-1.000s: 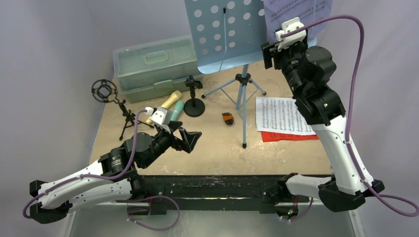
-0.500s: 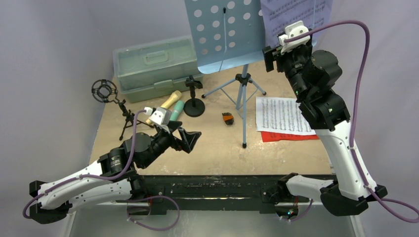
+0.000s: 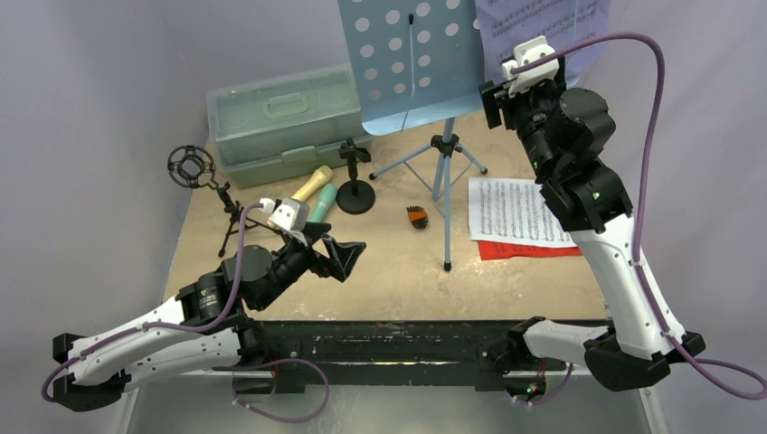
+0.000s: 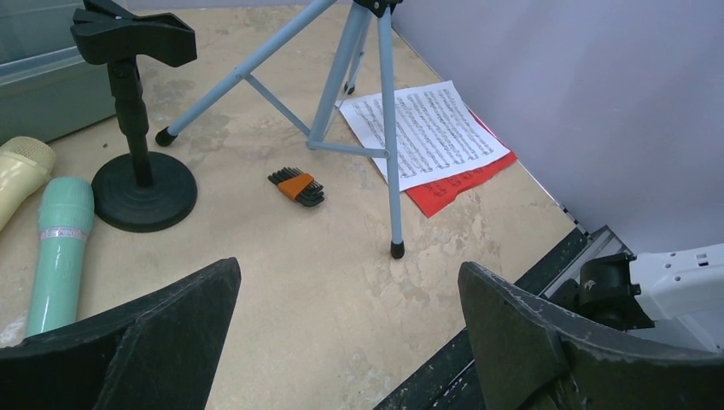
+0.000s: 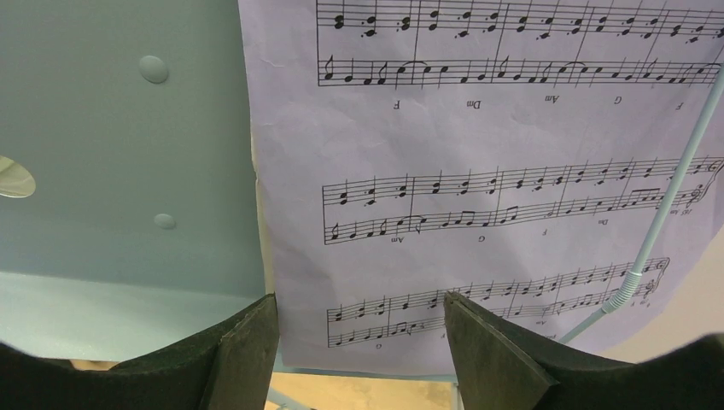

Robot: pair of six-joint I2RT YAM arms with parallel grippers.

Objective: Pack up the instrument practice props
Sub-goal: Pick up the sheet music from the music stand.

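above tan table (image 3: 389,271) — purple sheet (image 5: 478,128) just before open right jaws

You're looking at a light-blue perforated metal music rack (image 3: 452,83), patterned with rows of round holes. The pale purple paper music sheet (image 5: 478,154) carries black staves and notes, as does the white paper music sheet (image 3: 517,210). The red paper music sheet (image 3: 534,250) shows black staves and notes. Your tabletop (image 3: 389,271) is mottled beige. The tan toy microphone (image 3: 312,183) is plain, while the teal toy microphone (image 4: 58,256) wears a sparkly pale band. The round-base mic holder (image 3: 355,195) and ring-top tripod mic holder (image 3: 192,166) are black.
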